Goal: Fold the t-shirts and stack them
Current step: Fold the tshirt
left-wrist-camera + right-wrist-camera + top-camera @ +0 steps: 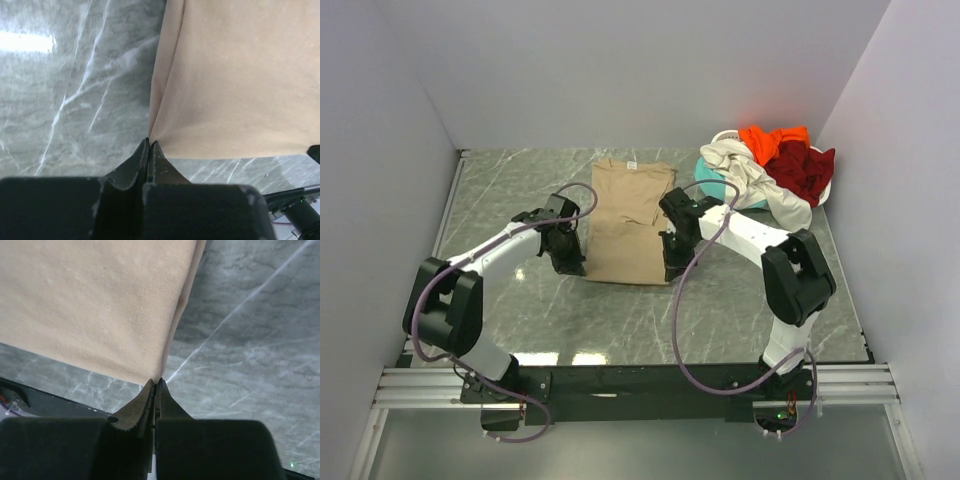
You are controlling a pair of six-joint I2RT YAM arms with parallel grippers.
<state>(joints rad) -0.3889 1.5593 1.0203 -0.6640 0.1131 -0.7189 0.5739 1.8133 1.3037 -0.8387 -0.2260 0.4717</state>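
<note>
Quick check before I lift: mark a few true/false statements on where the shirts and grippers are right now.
1. The left gripper and the right gripper are each shut on a near corner of the tan t-shirt. True.
2. The tan t-shirt is bunched in the heap of shirts at far right. False: it lies flat on the table, apart from the heap.
3. The orange t-shirt sits on top of the heap. True.
4. The dark red t-shirt lies folded beside the tan one. False: it is crumpled in the heap, next to the orange one.
</note>
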